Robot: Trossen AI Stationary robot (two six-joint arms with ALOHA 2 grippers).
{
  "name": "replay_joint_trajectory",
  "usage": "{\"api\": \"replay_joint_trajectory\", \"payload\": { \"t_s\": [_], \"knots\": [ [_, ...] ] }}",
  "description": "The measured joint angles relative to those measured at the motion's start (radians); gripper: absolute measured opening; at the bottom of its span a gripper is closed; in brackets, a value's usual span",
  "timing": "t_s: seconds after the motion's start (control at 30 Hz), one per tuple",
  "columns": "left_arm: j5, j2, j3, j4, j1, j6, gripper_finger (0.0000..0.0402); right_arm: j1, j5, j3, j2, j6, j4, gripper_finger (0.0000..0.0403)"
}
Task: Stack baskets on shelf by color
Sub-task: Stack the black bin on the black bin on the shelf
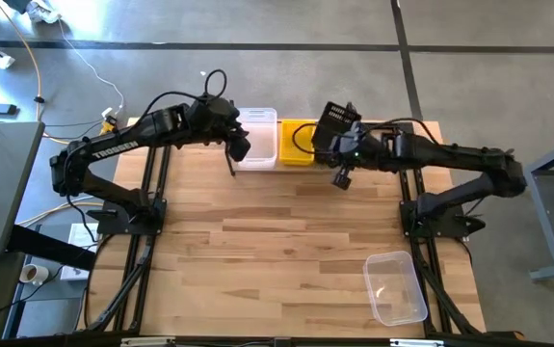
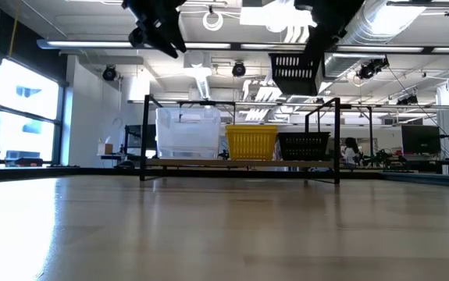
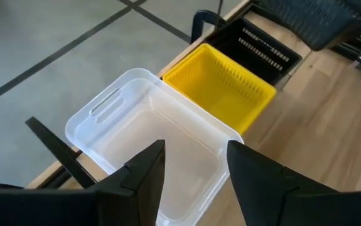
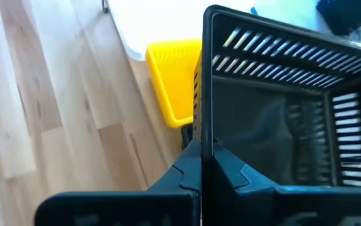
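Right gripper [image 4: 202,166] clenched on the black basket's [image 4: 293,113] wall; lower it level onto the shelf's black stack [image 2: 303,145]; left gripper [image 3: 193,169] hovers released.

Three baskets [image 2: 248,142] sit side by side on the shelf [image 2: 240,163].

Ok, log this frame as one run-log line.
right gripper: shut on black basket, above shelf | left gripper: open, over clear stack | clear basket: on table

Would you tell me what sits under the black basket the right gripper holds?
Another black basket on the shelf, apart from the held black basket. Its inside is hidden.
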Motion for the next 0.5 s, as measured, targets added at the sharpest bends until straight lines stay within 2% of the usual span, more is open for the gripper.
{"api": "replay_joint_trajectory", "payload": {
  "t_s": [0.27, 0.5],
  "knots": [
    [-0.003, 0.000, 0.000, 0.000, 0.037, 0.007, 0.0161, -0.128, -0.155, -0.141, -0.017, -0.211, 0.140, 0.0000],
    [-0.041, 0.000, 0.000, 0.000, 0.047, 0.008, 0.0161, -0.190, -0.169, -0.230, -0.017, -0.330, 0.187, 0.0000]
  ]
}}
